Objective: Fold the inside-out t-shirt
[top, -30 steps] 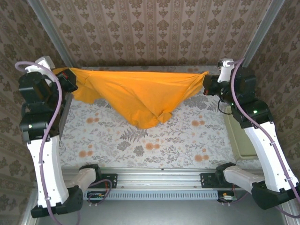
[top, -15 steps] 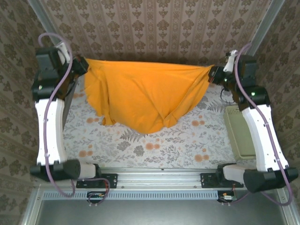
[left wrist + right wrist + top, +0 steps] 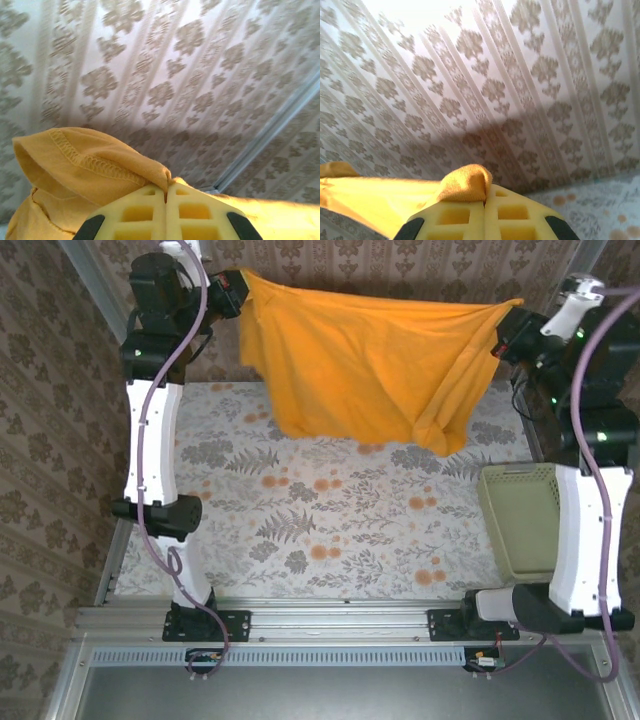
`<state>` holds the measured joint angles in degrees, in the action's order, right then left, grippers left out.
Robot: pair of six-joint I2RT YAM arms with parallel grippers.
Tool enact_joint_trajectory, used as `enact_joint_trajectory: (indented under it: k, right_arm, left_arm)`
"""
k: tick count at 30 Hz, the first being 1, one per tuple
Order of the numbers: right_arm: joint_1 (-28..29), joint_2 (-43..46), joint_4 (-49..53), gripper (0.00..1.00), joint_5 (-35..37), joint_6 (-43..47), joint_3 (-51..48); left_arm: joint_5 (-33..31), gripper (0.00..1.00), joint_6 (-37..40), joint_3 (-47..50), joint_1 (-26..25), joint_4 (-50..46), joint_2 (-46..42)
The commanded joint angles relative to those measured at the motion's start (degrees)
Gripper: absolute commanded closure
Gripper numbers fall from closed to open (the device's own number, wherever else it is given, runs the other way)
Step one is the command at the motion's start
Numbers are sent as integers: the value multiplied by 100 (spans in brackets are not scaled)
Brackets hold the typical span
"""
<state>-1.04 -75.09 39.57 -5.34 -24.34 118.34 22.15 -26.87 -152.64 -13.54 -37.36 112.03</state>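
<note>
The inside-out t-shirt [image 3: 370, 365] is a mustard-orange cloth stretched high between both arms and hanging clear of the table; the face I see is plain. My left gripper [image 3: 238, 290] is shut on its upper left corner. In the left wrist view a stitched hem [image 3: 95, 162] bunches over the closed yellow fingers [image 3: 135, 212]. My right gripper [image 3: 508, 332] is shut on the upper right corner, and in the right wrist view a fold of the t-shirt [image 3: 465, 184] pokes out above its closed fingers [image 3: 512, 215]. The cloth's lowest folds hang at the lower right [image 3: 440, 430].
The floral-patterned table [image 3: 330, 530] lies below the hanging cloth. A pale cream mesh basket [image 3: 520, 515] stands at the table's right edge beside the right arm. Patterned walls close in the back and both sides, with metal posts in the far corners.
Both arms have risen and reached toward the back wall, carrying the t-shirt up. Its lower edge, which draped onto the table before, now hangs free above it.
</note>
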Motion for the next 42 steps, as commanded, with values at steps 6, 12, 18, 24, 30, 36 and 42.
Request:
enact_joint_trajectory:
  k: [6, 12, 18, 24, 30, 36, 42]
  right_arm:
    - [935, 1394, -152, 100, -243, 533, -1805]
    - [3459, 1308, -534, 100, 721, 627, -4036]
    - [5170, -208, -1464, 78, 1087, 190, -4778]
    - [5178, -609, -1076, 31, 1796, 380, -4424]
    - [3626, -768, -600, 27, 1415, -45, -4810]
    - [2320, -1333, -453, 27, 1444, -634, -5381]
    - [2109, -1931, -572, 28, 1500, -1018, -5880]
  left_arm:
    - [-194, 100, 733, 3336, 142, 1494, -1464]
    - [-525, 90, 1013, 5742, 618, 1931, -1837]
    - [-997, 55, 521, 5956, 1259, 831, -1007]
    - [-1595, 36, -45, 6245, 1381, 114, -1128]
    - [-1178, 36, -312, 6479, 636, 502, -701]
    - [-978, 37, -531, 6064, -3, 787, 427]
    - [-996, 39, -497, 5462, -114, 787, 1385]
